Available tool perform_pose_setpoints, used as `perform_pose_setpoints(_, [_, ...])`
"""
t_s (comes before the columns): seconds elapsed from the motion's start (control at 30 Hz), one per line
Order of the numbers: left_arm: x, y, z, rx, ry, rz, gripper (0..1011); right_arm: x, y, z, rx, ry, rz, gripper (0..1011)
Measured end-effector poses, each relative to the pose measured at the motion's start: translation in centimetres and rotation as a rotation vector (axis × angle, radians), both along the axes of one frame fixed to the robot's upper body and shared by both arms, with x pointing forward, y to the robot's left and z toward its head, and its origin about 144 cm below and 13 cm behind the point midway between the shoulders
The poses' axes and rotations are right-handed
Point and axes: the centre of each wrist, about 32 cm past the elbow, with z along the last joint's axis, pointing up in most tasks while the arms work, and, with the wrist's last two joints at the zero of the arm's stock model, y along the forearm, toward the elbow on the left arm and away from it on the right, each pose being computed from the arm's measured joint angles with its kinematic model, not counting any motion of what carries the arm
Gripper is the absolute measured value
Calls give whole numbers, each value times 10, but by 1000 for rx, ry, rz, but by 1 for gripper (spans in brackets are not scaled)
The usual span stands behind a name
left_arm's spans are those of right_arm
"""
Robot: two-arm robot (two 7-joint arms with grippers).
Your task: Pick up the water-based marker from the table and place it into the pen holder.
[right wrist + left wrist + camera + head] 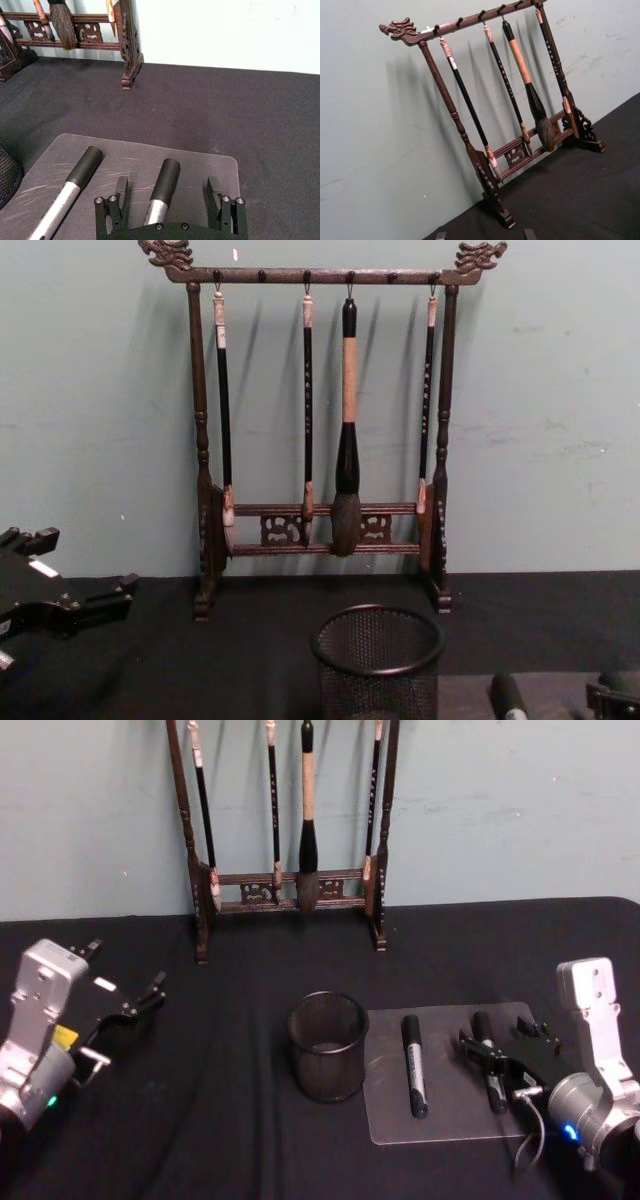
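A: While the right claw hangs low at the lower right of the head view, how do its fingers stand?

B: They are spread wide, one on each side of the marker. I see a gap on both sides, so they do not touch it.

A: And where does the marker lie?

B: It lies flat on a clear mat on the black worktop, right of centre, with its black cap toward the wall. Another marker lies on the same mat, to its left and nearly parallel, apart from it.

A: Where is the pen holder?

B: The pen holder, a black mesh cup, stands upright at the centre, just beside the left edge of the mat.

A: What about the other arm?

B: The left claw is at the left edge, well apart from the cup, its fingers also spread.

A: And behind?

B: A dark wooden rack stands at the top centre against the wall, and four brushes hang from it.
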Motion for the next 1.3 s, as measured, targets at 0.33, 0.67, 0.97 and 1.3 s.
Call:
perform_pose_setpoints(0.33, [0,0,0,0,0,0,1009,0,-1,-3,9,7,2,1002])
perform_pose_setpoints(0.67, [0,0,0,0,0,0,1009,1,0,-5,13,11,5,1002])
perform_pose_setpoints(0.97, [0,0,0,0,0,0,1009,0,0,-7,7,20,10,1002])
perform_pose_setpoints(1.3, [0,0,0,0,0,0,1009,1,-1,-7,-3,26,16,1002])
